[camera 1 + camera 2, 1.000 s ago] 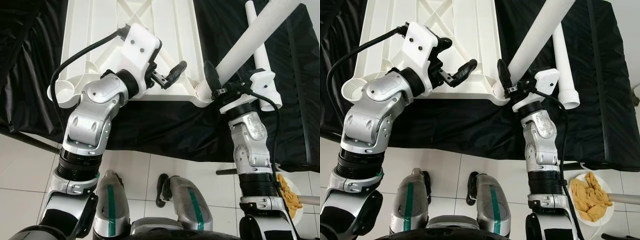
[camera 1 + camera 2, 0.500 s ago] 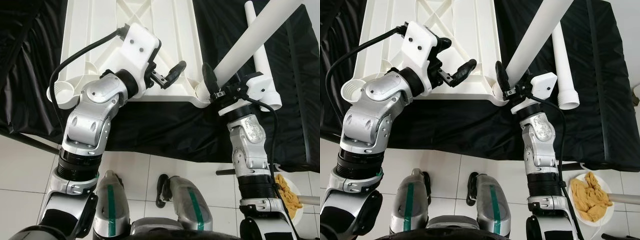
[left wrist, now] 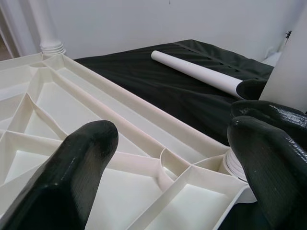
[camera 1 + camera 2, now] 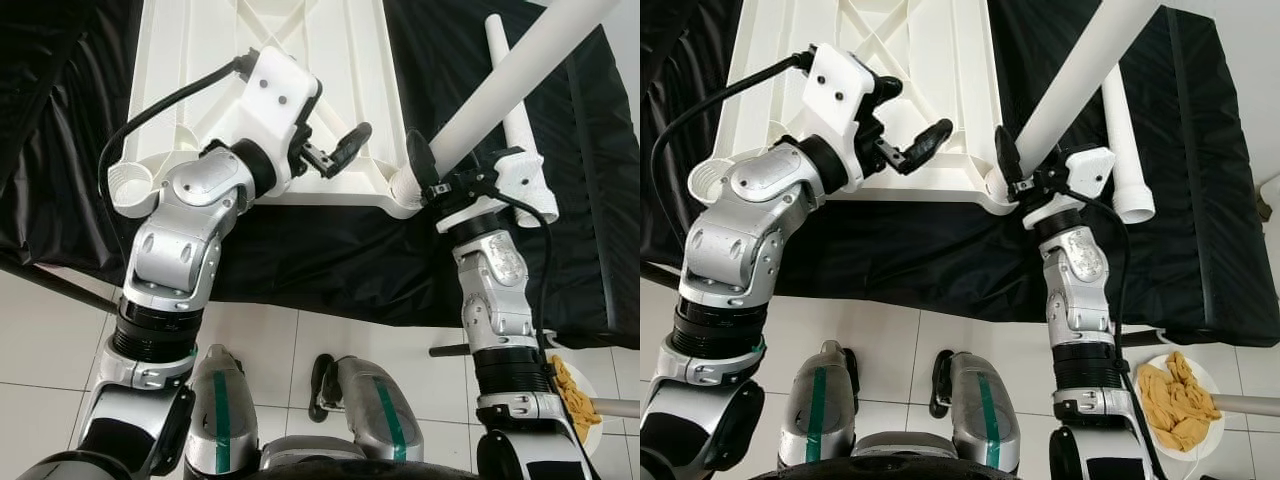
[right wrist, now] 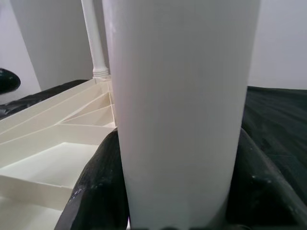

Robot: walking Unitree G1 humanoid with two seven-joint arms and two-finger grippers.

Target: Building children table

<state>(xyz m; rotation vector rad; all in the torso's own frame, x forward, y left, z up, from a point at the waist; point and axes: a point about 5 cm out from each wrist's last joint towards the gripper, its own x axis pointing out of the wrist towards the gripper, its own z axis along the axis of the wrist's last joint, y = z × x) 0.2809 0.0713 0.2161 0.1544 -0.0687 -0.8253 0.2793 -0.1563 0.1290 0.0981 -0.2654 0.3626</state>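
Tabletop: the white ribbed plastic tabletop (image 4: 270,60) lies upside down on the black cloth (image 4: 300,250), upper middle of the frame.
Right gripper: the right gripper (image 4: 432,172) is clamped round the white plastic tube leg (image 4: 500,85), its foot at the tabletop's near right corner socket (image 4: 405,187).
Left gripper: the left gripper (image 4: 335,150) hovers spread over the ribs, holding nothing.
Done: one leg stands at a far corner, seen from the wrist.
Left: a spare white tube leg (image 4: 520,130) lies at the upper right; the near left corner socket (image 4: 128,185) is empty.
Writing: none readable.
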